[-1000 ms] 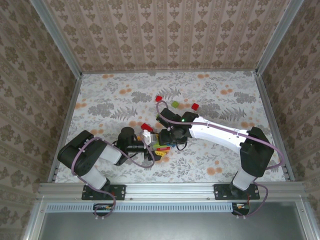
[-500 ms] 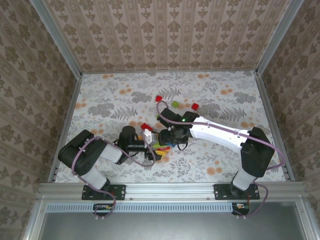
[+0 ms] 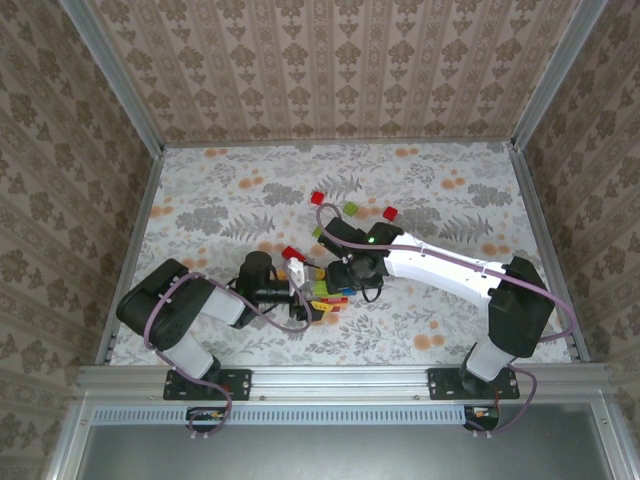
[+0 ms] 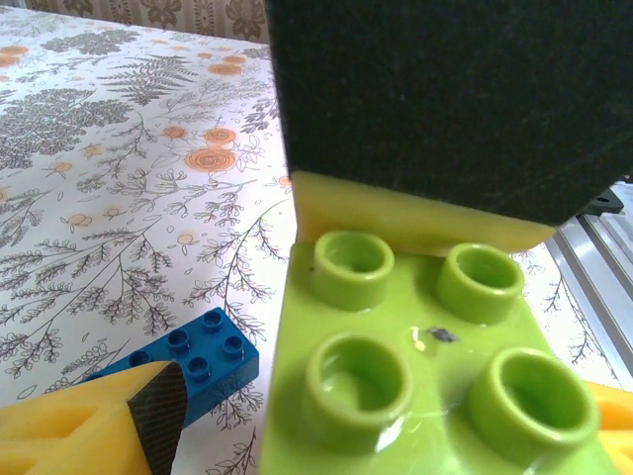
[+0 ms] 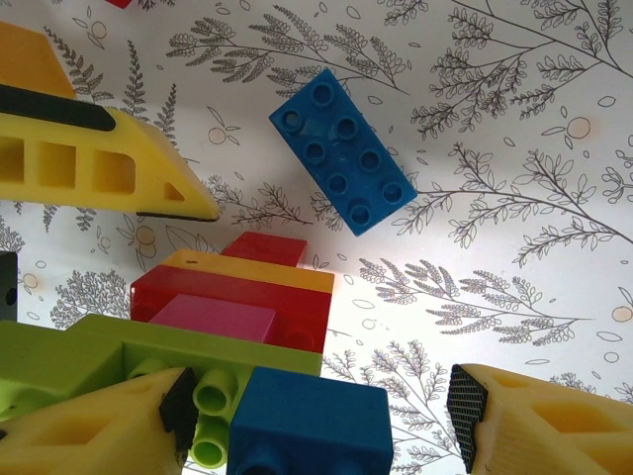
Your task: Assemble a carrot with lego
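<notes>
A lego stack (image 3: 326, 297) lies on the table between both grippers, layered red, yellow, red, magenta and green (image 5: 198, 351). A blue brick (image 5: 312, 421) sits at its green end. My right gripper (image 5: 321, 421) is open around that blue brick; its left fingertip (image 5: 99, 426) touches the green studs and its right fingertip (image 5: 514, 421) stands apart. My left gripper (image 4: 381, 421) is open with the green brick (image 4: 415, 376) between its fingers, a gap showing beside the left finger (image 4: 119, 426). In the top view the left gripper (image 3: 302, 296) and right gripper (image 3: 336, 280) meet at the stack.
A loose blue oblong brick (image 5: 343, 151) lies on the table just past the stack, also visible as the blue brick (image 4: 198, 356). Farther back lie a red brick (image 3: 318, 198), a green brick (image 3: 351, 208), another red (image 3: 390, 213) and a red one (image 3: 291, 253).
The right gripper's jaws have widened and its arm has shifted slightly to the right. The left arm and the stack have barely moved.
</notes>
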Controlling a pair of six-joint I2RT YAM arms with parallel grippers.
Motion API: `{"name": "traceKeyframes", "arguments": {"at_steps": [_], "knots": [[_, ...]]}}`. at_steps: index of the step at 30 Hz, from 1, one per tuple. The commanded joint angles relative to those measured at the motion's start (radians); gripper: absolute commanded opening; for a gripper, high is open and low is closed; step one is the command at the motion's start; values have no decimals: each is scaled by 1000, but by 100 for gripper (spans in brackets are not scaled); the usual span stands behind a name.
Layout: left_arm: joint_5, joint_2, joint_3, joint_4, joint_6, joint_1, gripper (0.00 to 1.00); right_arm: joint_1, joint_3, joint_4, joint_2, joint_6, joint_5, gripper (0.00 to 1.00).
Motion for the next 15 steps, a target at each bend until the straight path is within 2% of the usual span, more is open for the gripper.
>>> {"name": "traceKeyframes", "arguments": {"at_steps": [1,15], "knots": [[28,5,13,2,19,-5,81,0,2,-27,-18,-16,16,70],[78,-4,45,-2,28,6,85,-1,37,-7,-18,-34,7,70]]}}
